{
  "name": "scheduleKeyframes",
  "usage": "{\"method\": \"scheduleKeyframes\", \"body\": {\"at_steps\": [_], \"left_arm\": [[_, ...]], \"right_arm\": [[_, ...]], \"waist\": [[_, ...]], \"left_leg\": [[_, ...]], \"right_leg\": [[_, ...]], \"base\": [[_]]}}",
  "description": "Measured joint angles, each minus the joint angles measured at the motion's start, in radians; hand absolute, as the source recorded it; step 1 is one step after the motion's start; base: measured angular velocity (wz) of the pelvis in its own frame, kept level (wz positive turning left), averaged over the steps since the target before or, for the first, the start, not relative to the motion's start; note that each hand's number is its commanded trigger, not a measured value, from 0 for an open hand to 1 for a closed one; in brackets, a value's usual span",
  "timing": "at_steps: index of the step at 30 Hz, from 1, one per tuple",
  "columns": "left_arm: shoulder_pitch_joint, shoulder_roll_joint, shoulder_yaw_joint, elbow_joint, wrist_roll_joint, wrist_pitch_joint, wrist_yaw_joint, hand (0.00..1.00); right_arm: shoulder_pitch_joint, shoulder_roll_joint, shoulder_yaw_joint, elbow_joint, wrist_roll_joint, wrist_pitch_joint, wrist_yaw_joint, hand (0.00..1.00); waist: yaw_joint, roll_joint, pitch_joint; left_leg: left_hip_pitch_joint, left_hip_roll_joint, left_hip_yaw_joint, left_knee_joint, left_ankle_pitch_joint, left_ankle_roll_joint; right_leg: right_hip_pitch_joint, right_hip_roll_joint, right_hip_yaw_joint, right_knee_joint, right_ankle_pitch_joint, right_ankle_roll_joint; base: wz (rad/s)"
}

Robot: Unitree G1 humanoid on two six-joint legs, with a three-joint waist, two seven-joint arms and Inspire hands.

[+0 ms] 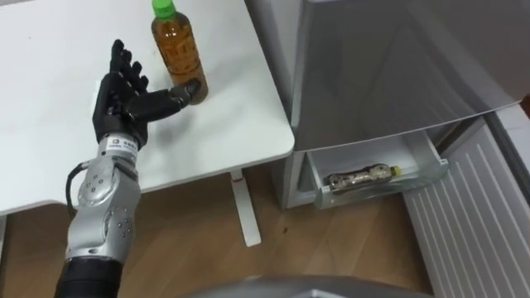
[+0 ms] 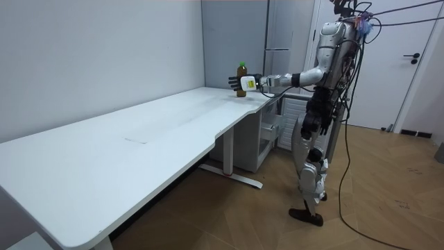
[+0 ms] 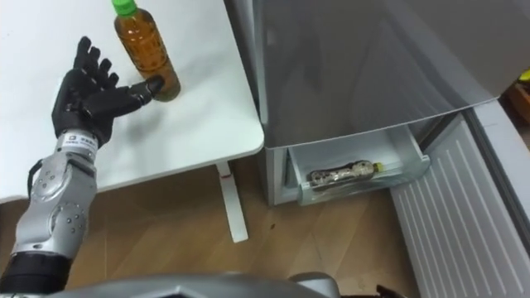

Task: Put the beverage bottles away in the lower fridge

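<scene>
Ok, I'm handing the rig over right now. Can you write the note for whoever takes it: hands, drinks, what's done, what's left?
Left robot hand: open, fingers straight, over the white table, thumb at the base of the upright tea bottle; no grip yet.
Drinks: the tea bottle stands near the table corner next to the fridge; a second bottle lies in the open lower fridge drawer.
Done: one drink in the drawer.
Left: grasp the tea bottle, carry it over, lay it in the drawer.
</scene>
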Motion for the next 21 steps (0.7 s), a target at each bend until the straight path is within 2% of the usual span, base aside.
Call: {"method": "scheduleKeyframes", "body": {"at_steps": [2, 7, 10, 16, 20, 21], "left_arm": [[-0.011, 0.0, 0.001, 0.021, 0.0, 0.001, -0.001, 0.0], [-0.046, 0.0, 0.024, 0.057, -0.001, 0.002, -0.004, 0.0], [-0.066, 0.0, 0.033, 0.069, 0.0, 0.002, -0.005, 0.0], [-0.068, 0.0, 0.034, 0.069, 0.0, 0.009, -0.004, 0.0], [-0.103, 0.004, 0.035, 0.089, 0.001, 0.016, 0.002, 0.0], [-0.12, 0.012, 0.035, 0.103, 0.001, 0.02, 0.005, 0.0]], "right_arm": [[0.013, 0.0, -0.001, 0.003, -0.016, 0.009, 0.001, 0.0], [0.035, 0.004, -0.004, 0.003, -0.071, 0.054, 0.024, 0.0], [0.04, 0.004, -0.008, 0.002, -0.097, 0.064, 0.029, 0.0], [0.042, 0.007, -0.007, 0.001, -0.114, 0.087, 0.032, 0.0], [0.033, 0.007, -0.009, 0.001, -0.116, 0.087, 0.031, 0.0], [0.028, 0.007, -0.009, -0.001, -0.117, 0.087, 0.031, 0.0]], "waist": [[-0.004, 0.001, 0.0023], [-0.021, 0.004, 0.002], [-0.021, 0.002, 0.0017], [-0.024, -0.001, -0.0005], [-0.019, -0.001, -0.001], [-0.02, 0.001, -0.0024]], "left_leg": [[0.004, 0.0, 0.007, -0.005, 0.0, 0.0], [0.006, 0.003, 0.016, -0.008, 0.0, 0.0], [0.005, 0.005, 0.025, -0.008, 0.0, 0.0], [0.003, 0.005, 0.03, -0.007, 0.0, 0.0], [0.002, 0.007, 0.039, -0.004, 0.0, 0.0], [0.002, 0.007, 0.039, -0.003, 0.0, 0.0]], "right_leg": [[0.001, 0.001, 0.006, 0.002, 0.0, 0.0], [-0.005, 0.004, 0.018, 0.006, 0.0, 0.0], [-0.017, 0.006, 0.024, 0.019, 0.0, 0.0], [-0.024, 0.006, 0.024, 0.021, 0.0, 0.0], [-0.038, 0.007, 0.036, 0.035, 0.0, 0.0], [-0.04, 0.008, 0.04, 0.036, 0.0, 0.0]], "base": [[-0.1], [-0.06], [-0.11], [-0.03], [-0.07], [-0.11]]}}
